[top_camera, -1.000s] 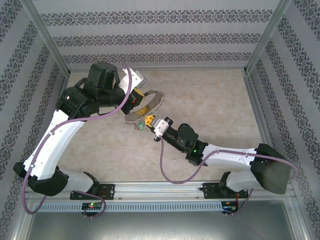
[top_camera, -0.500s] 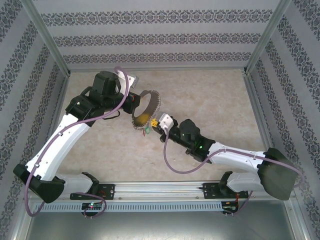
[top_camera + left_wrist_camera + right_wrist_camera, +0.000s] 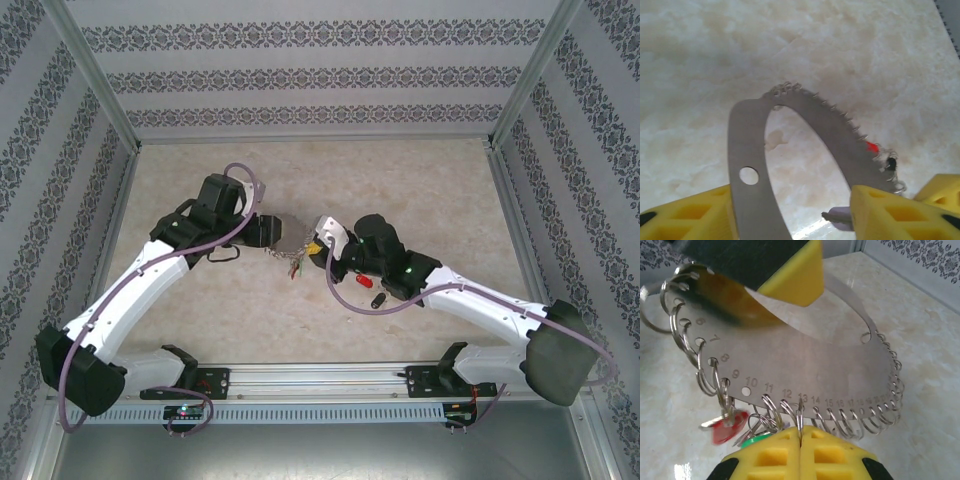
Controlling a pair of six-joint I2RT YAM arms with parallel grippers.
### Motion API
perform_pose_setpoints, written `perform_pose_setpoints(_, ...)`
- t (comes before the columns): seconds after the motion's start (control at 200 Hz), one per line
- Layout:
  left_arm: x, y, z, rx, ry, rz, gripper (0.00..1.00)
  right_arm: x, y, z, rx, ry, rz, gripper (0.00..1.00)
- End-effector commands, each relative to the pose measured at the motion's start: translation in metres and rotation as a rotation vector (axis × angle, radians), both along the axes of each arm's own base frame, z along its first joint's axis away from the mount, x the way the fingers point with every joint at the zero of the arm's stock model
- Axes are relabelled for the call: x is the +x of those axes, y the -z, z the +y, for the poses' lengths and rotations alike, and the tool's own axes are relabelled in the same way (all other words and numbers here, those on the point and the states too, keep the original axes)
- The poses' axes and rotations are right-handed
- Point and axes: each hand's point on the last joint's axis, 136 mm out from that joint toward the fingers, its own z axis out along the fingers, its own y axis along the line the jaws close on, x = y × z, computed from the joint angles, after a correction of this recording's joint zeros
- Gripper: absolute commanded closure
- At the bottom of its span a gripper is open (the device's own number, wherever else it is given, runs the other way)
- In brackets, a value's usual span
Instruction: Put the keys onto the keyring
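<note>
One keyring (image 3: 805, 365) spans both tools: right gripper (image 3: 801, 434) pinches its rim, left gripper (image 3: 790, 202) stands parted around its band.

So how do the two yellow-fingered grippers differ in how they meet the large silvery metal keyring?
The left gripper has its jaws apart, while the right gripper has them pressed together. The left gripper straddles the flat band of the large silvery metal keyring without clamping it. The right gripper pinches one small wire loop on the keyring's edge. Both grippers are yellow-tipped and meet at the keyring.
</note>
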Motion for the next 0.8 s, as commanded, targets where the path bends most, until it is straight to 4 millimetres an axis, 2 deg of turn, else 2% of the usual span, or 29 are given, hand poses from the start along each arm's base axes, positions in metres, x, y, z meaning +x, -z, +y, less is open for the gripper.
perform_pose_setpoints(0.0, 0.007, -0.010, 0.014, -0.026, -0.084, -0.058, 0.37, -0.002, -0.006, 0.001, -0.026, -0.051, 0.009, 1.00)
perform_pose_setpoints(0.18, 0.005, -0.009, 0.024, -0.018, -0.106, -0.087, 0.31, 0.003, -0.003, 0.000, -0.103, -0.072, 0.009, 1.00)
perform_pose_setpoints(0.3, 0.004, -0.011, 0.027, -0.022, -0.104, -0.126, 0.31, 0.006, 0.002, -0.003, -0.188, -0.087, -0.038, 1.00)
perform_pose_setpoints(0.465, 0.005, -0.021, 0.041, -0.014, -0.168, -0.217, 0.31, 0.009, 0.030, -0.012, -0.501, -0.130, -0.289, 1.00)
perform_pose_setpoints(0.61, 0.006, -0.033, 0.060, 0.018, -0.242, -0.313, 0.31, 0.002, 0.048, -0.012, -0.604, -0.222, -0.377, 1.00)
perform_pose_setpoints(0.659, 0.006, -0.036, 0.062, 0.027, -0.247, -0.335, 0.31, -0.005, 0.047, -0.009, -0.553, -0.241, -0.315, 1.00)
perform_pose_setpoints(0.694, 0.006, -0.036, 0.063, 0.033, -0.242, -0.339, 0.31, -0.014, 0.043, -0.006, -0.471, -0.274, -0.205, 1.00)
perform_pose_setpoints(0.739, 0.005, -0.035, 0.059, 0.037, -0.212, -0.338, 0.31, -0.017, 0.034, 0.000, -0.345, -0.271, -0.055, 1.00)
perform_pose_setpoints(0.794, 0.002, -0.032, 0.052, 0.028, -0.164, -0.331, 0.31, -0.023, 0.033, 0.005, -0.223, -0.289, 0.126, 1.00)
